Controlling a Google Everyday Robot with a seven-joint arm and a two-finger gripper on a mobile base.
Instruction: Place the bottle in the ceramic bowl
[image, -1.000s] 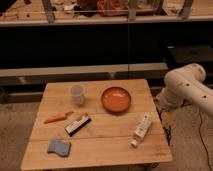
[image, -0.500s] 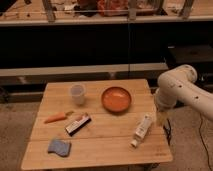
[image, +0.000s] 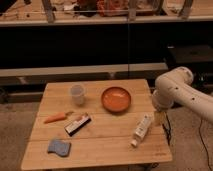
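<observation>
The bottle (image: 141, 130), slim and white, lies on its side near the right front of the wooden table (image: 102, 150), cap toward the front edge. The ceramic bowl (image: 116, 99), orange-red and shallow, sits behind and left of it with nothing inside. My gripper (image: 159, 118) hangs from the white arm at the table's right edge, just right of and slightly above the bottle. It is open, holds nothing and is not touching the bottle.
A translucent white cup (image: 77, 93) stands left of the bowl. An orange carrot (image: 57, 117), a black-and-white flat box (image: 77, 125) and a blue sponge (image: 59, 146) lie on the left half. Dark shelving runs behind the table.
The arm has moved slightly left and down, bringing the gripper a little nearer the bottle. Nothing on the table has moved.
</observation>
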